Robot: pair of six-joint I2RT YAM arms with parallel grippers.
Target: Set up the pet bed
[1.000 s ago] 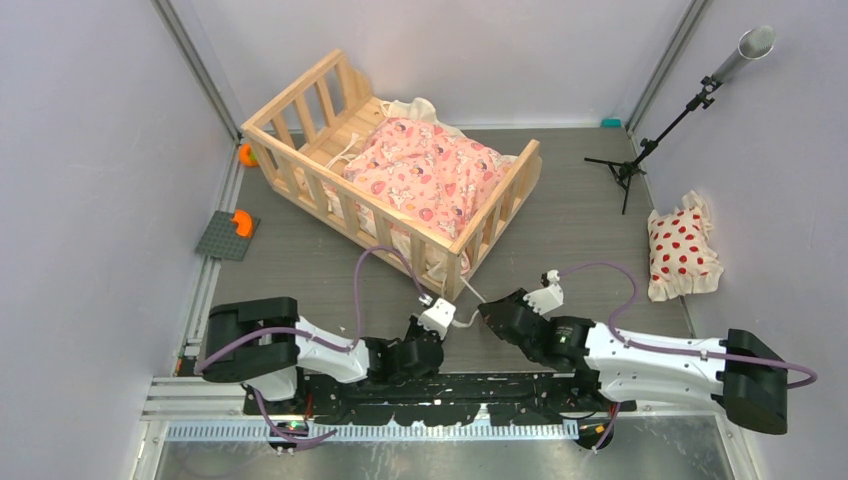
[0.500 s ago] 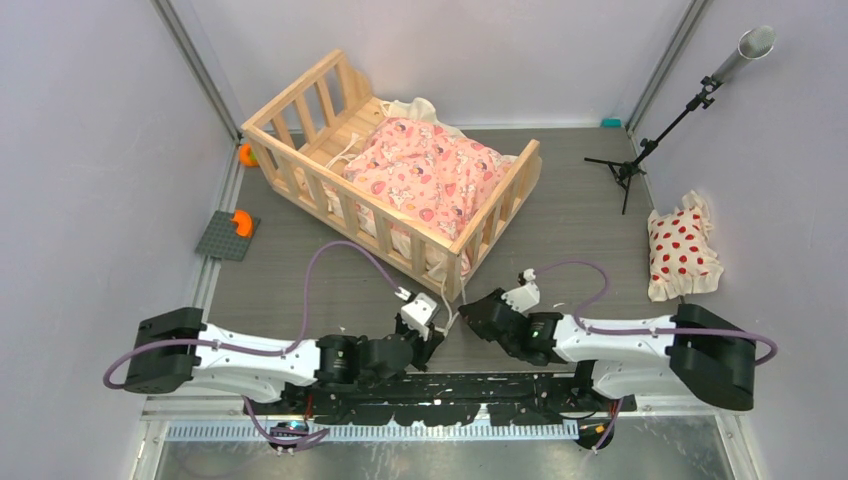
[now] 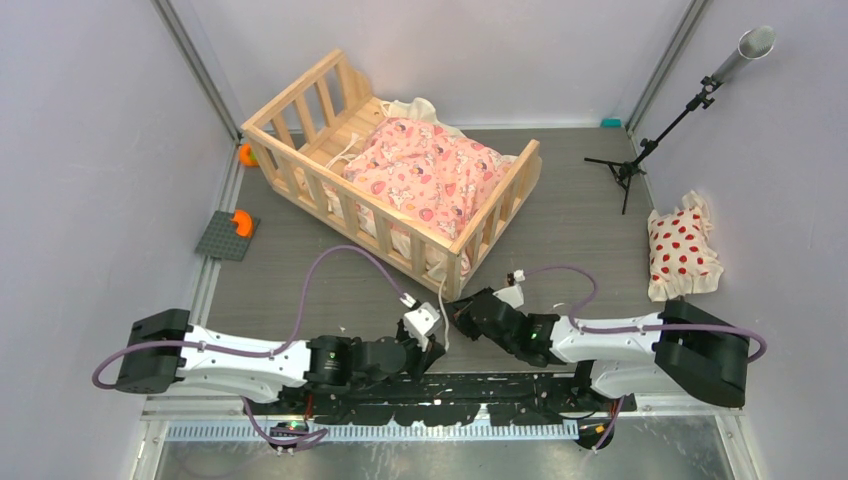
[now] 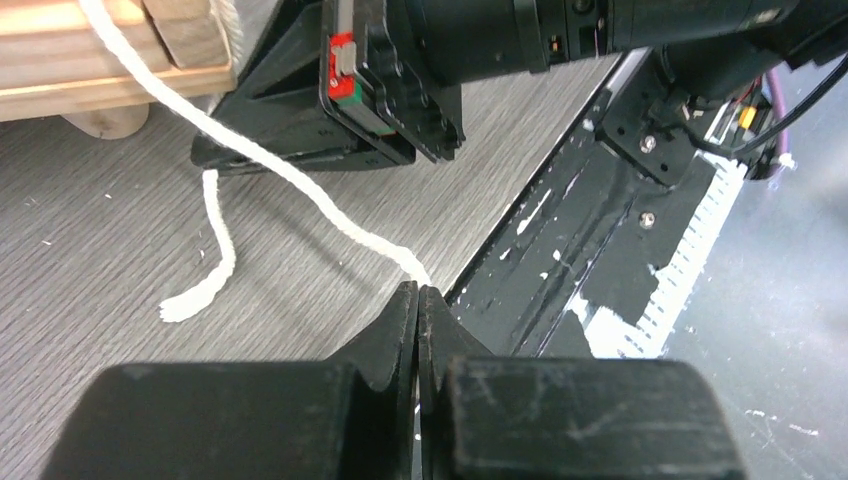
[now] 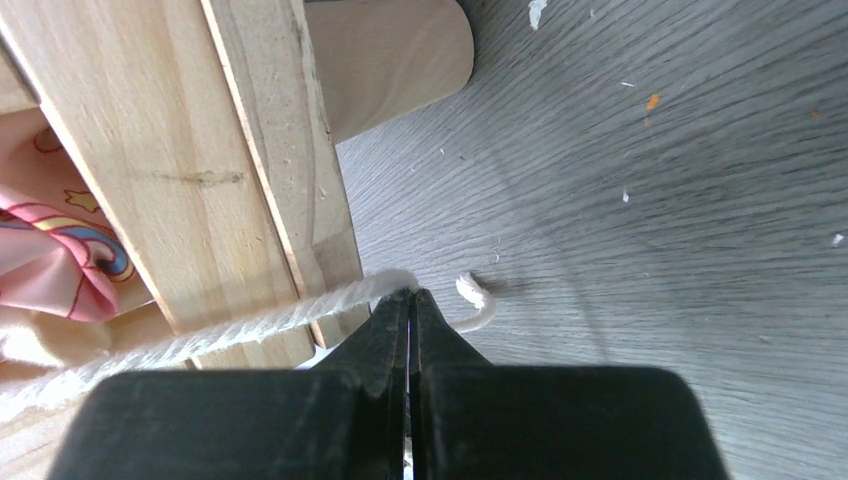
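The pet bed (image 3: 300,150), a slatted light-wood frame, stands at the back left with a pink cartoon-print cushion (image 3: 430,175) lying inside. Both grippers sit low at its near corner. My left gripper (image 4: 418,290) is shut on a cream tie (image 4: 290,175) that runs taut up to the bed's corner (image 4: 90,70). A second tie (image 4: 215,260) is held in my right gripper. My right gripper (image 5: 412,294) is shut on a cream tie (image 5: 250,325) stretched across the wooden corner post (image 5: 200,160); its frayed end (image 5: 470,292) pokes out past the tips.
A white pillow with red dots (image 3: 682,250) lies at the right wall. A tripod stand (image 3: 630,165) is at the back right. A grey baseplate with an orange piece (image 3: 228,235) sits at the left. The black base rail (image 3: 450,385) runs just on the near side of both grippers.
My right gripper has slid left to the bed's near corner, still pinching its tie. The left arm has swung out flat to the left, its gripper staying near the corner.
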